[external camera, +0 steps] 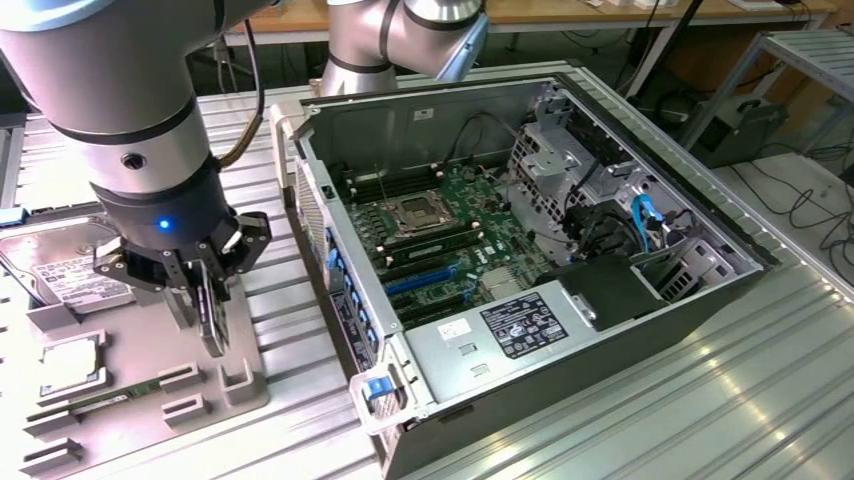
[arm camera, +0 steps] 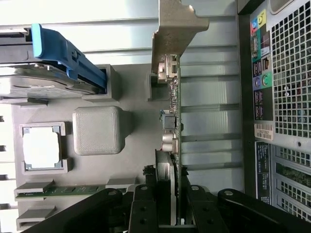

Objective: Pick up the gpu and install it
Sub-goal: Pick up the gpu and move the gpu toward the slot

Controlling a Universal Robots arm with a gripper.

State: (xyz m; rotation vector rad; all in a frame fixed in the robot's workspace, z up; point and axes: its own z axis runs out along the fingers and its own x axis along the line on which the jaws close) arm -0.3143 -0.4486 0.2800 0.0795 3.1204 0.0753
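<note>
Gripper [arm camera: 169, 199]: fingers clamped on the gpu [arm camera: 175, 121]. The card sits edge-on, its fan face hard to make out, with the silver bracket [arm camera: 174, 29] at the far end from the fingers. Beneath: grey tray [arm camera: 136, 145]. Beyond: open computer case [external camera: 627, 400]. The exterior view shows its motherboard [external camera: 454, 225], the wrist view its rear ports.

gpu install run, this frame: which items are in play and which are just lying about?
In play:
gpu, held edge-on in the end effector
open computer case

Lying about:
hard drive
CPU
RAM stick
All three sit in the grey tray.
</note>
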